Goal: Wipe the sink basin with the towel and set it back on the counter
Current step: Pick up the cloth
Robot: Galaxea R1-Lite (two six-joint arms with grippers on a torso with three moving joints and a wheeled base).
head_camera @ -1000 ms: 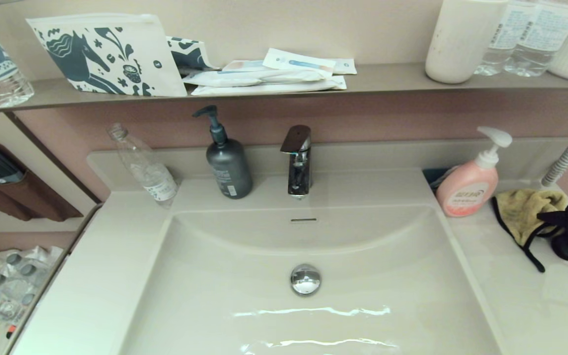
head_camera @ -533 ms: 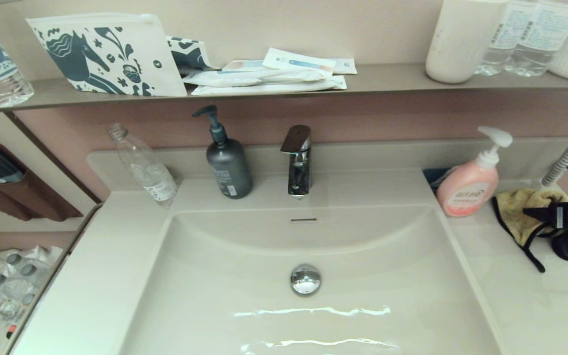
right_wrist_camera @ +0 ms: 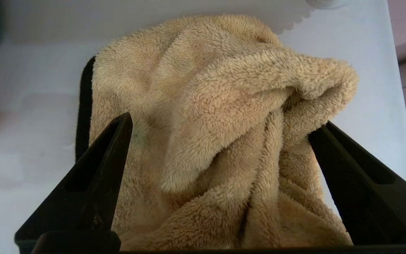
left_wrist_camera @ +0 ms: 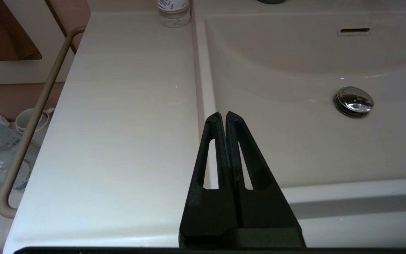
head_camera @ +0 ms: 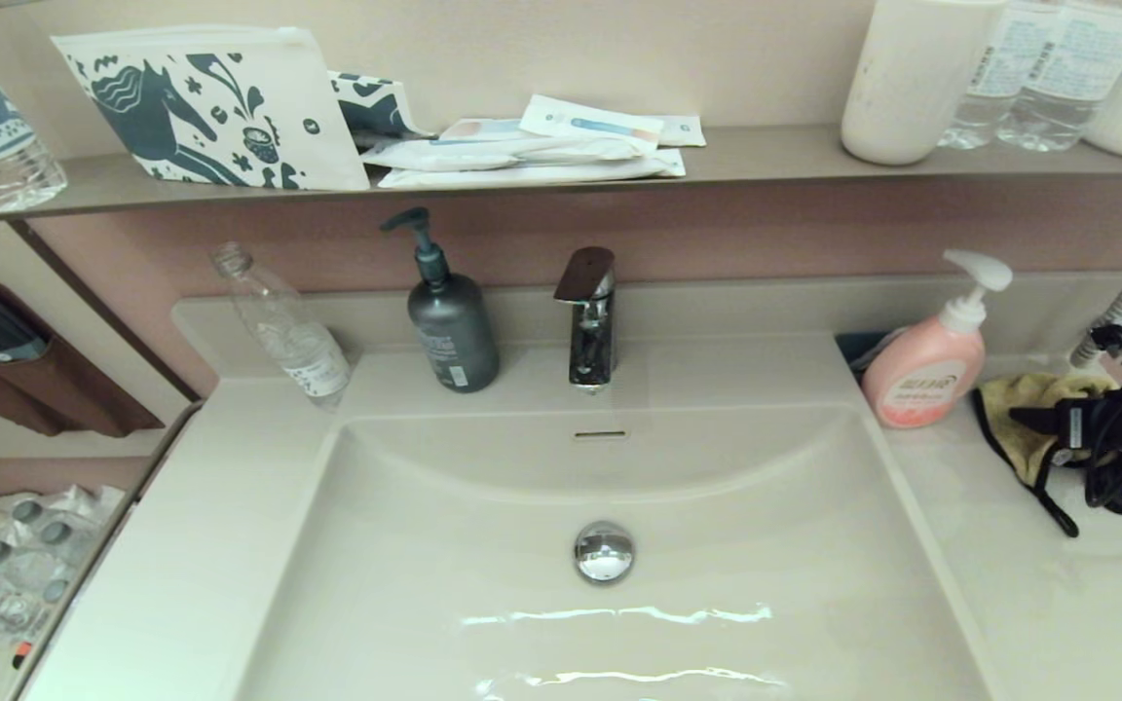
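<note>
Early stage: right tool (right_wrist_camera: 220,130) spread wide around the towel (right_wrist_camera: 217,116), crumpled near the counter's (head_camera: 1009,584) right edge, not yet gripped. Sink basin (head_camera: 483,545) unwiped. Left tool (left_wrist_camera: 223,118) closed, parked over the basin's left rim.

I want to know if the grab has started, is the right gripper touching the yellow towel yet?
Cannot tell. In the right wrist view the right gripper is open, its fingers straddling the bunched towel on the counter, but neither contact nor a gap shows plainly.

Since a second ago the right hand (head_camera: 1033,421) has slid further over the towel (head_camera: 1028,409), toward the pink soap bottle (head_camera: 923,375).
</note>
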